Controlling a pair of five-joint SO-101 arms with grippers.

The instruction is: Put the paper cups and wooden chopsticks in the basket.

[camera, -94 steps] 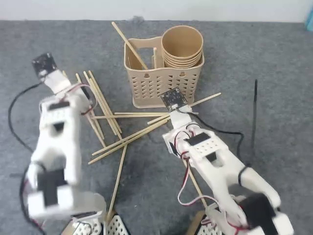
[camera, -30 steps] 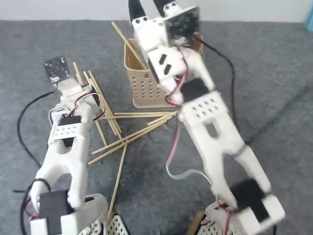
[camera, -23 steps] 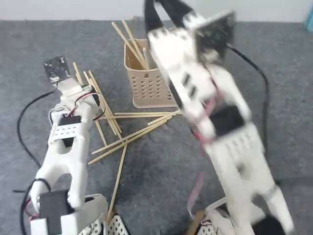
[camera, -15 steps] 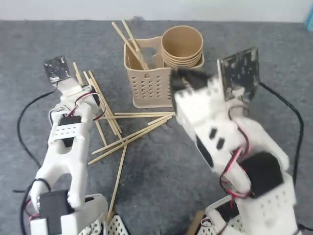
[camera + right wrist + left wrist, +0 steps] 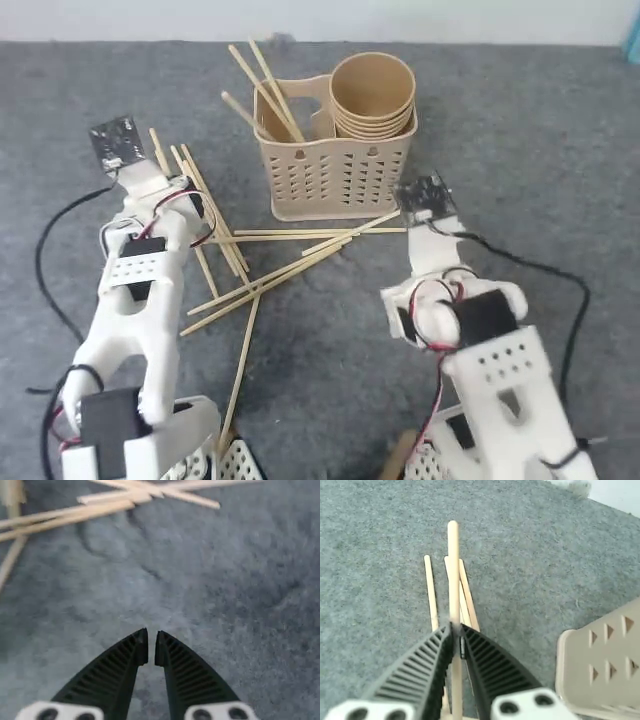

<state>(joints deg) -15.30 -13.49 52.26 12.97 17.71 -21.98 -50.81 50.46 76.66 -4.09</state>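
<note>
While my left claw (image 5: 456, 630) pinches a chopstick (image 5: 453, 570) in the pile (image 5: 280, 236) beside the basket (image 5: 335, 175) and my right claw (image 5: 151, 647) hangs clenched, empty, I should lift slowly, tip it upright, and drop it in beside the cups (image 5: 372, 90).

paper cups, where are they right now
In the high view the stacked paper cups sit inside the basket, in its right-hand compartment, beside the chopsticks leaning in the left one.

Grey carpeted table (image 5: 560, 150) is carrying a beige basket (image 5: 335, 175), standing ahead of the right gripper (image 5: 151, 640); loose wooden chopsticks (image 5: 290, 236) are lying fanned between that gripper and the left gripper (image 5: 456, 627), several beneath the latter.
</note>
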